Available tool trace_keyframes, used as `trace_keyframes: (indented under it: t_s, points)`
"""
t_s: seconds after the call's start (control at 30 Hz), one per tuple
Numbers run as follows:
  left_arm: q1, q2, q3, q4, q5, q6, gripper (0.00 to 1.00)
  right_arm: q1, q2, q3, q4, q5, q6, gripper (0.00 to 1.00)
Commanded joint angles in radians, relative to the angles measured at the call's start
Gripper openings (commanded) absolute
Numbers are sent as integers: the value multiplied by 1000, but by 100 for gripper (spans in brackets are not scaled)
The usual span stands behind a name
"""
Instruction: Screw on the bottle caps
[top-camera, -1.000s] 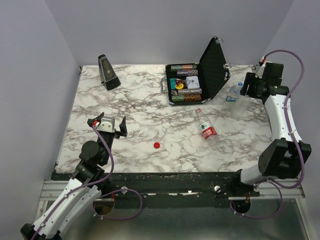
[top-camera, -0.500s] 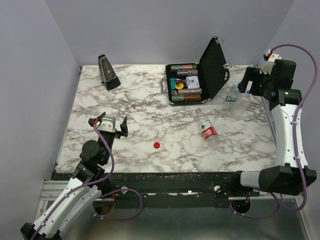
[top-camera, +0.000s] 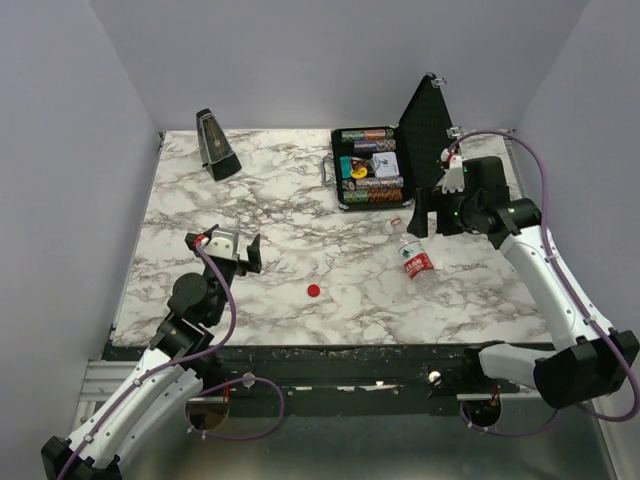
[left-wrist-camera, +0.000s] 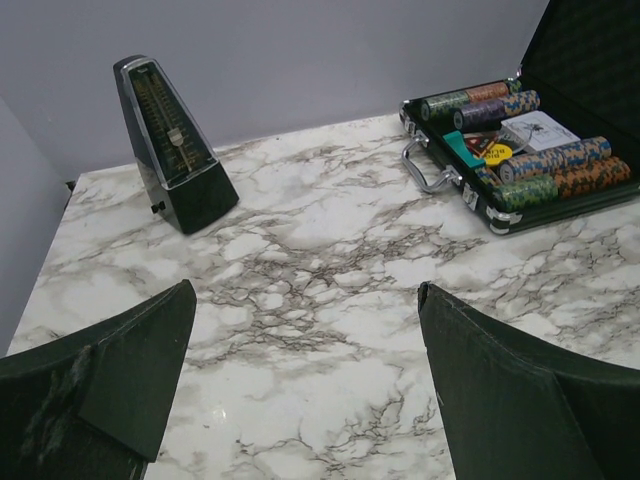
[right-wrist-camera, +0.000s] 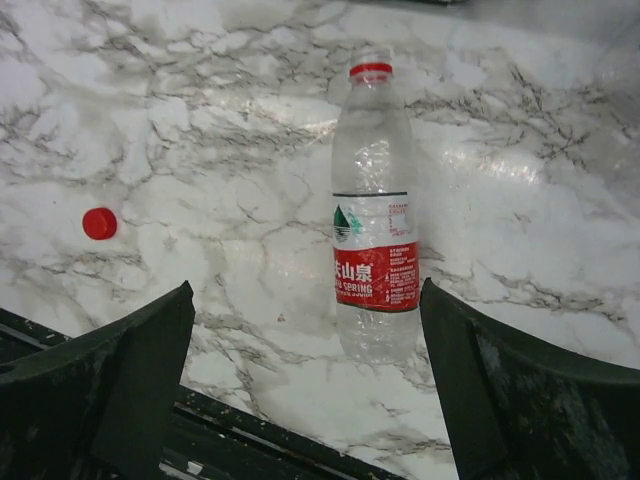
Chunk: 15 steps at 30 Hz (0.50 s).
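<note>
The right tool (right-wrist-camera: 305, 300) hangs released above the lying bottle (right-wrist-camera: 373, 200); the left tool (left-wrist-camera: 305, 290) is released too. The red cap (right-wrist-camera: 99, 222), to the right tool's left, seems light, stiff, slippery: pinch its rim.

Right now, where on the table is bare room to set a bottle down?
Bare marble lies between the metronome and the poker chip case, and between the red cap and the lying bottle. Crowded: by the bottle's neck, near the case and right gripper.
</note>
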Motion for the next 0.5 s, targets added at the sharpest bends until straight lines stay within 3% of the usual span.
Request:
trace_keyframes:
  t_s: [0.0,0.27,0.37,0.47]
  points:
    - [4,48,-5,27,26,-6,99,19,62,-52,15,71,32,100]
    - [6,103,-17,28,66,37,99,45,218,-85,99,84,32,100]
    - [7,194,-23,60,49,-27,99,71,294,-44,54,77,24,100]
    - [7,302,43,68,168,-102,99,77,324,-82,105,129,16,100]
